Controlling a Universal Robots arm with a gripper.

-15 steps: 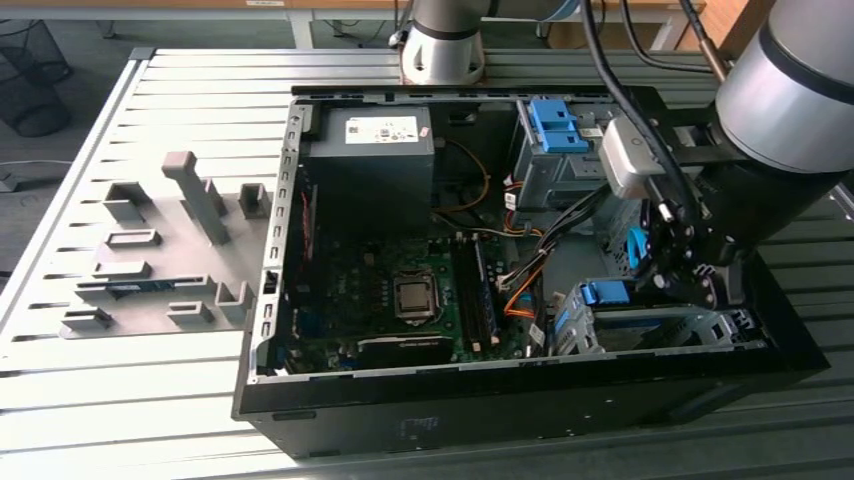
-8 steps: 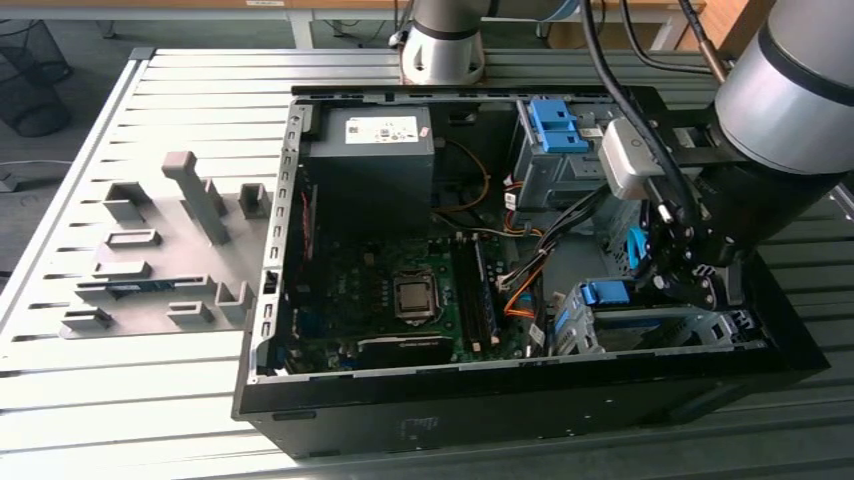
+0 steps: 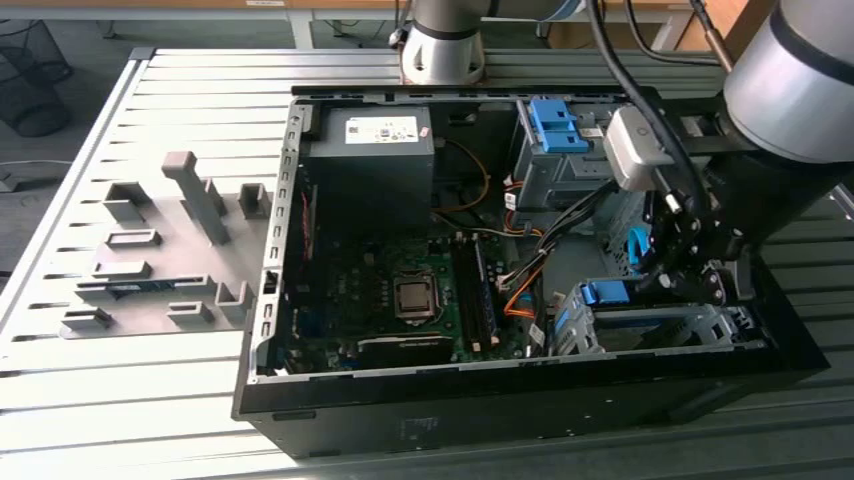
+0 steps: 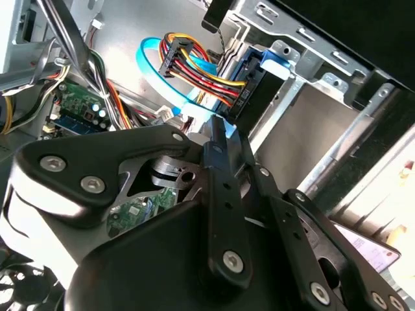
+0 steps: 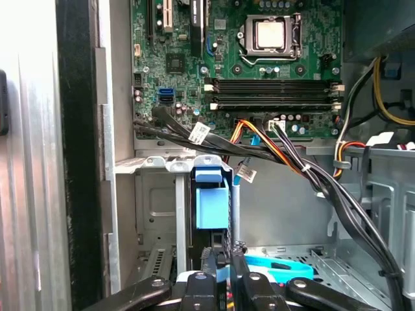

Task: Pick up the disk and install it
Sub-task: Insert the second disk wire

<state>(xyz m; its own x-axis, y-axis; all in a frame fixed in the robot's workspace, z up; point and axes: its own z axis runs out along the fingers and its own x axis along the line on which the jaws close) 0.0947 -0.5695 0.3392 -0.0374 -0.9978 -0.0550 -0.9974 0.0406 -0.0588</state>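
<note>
Gripper (image 5: 222, 269) fingers stood nearly together, short of disk (image 5: 212, 206) blue tab; disk sat edge-on in drive cage (image 3: 654, 325), case 4 o'clock corner. Judgement: push straight along rails, clear of cable bundle (image 5: 285, 159).

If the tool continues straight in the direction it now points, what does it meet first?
Probably the blue tab of the disk, which stands in the drive cage directly ahead of the tool in the first wrist view; how far apart they are is unclear.

exterior view: high, looks down on open computer case (image 3: 534, 250) | both wrist views: close inside it, past the gripper (image 5: 224, 275) | shared: drive cage (image 3: 654, 325), blue tab (image 5: 213, 201)
</note>
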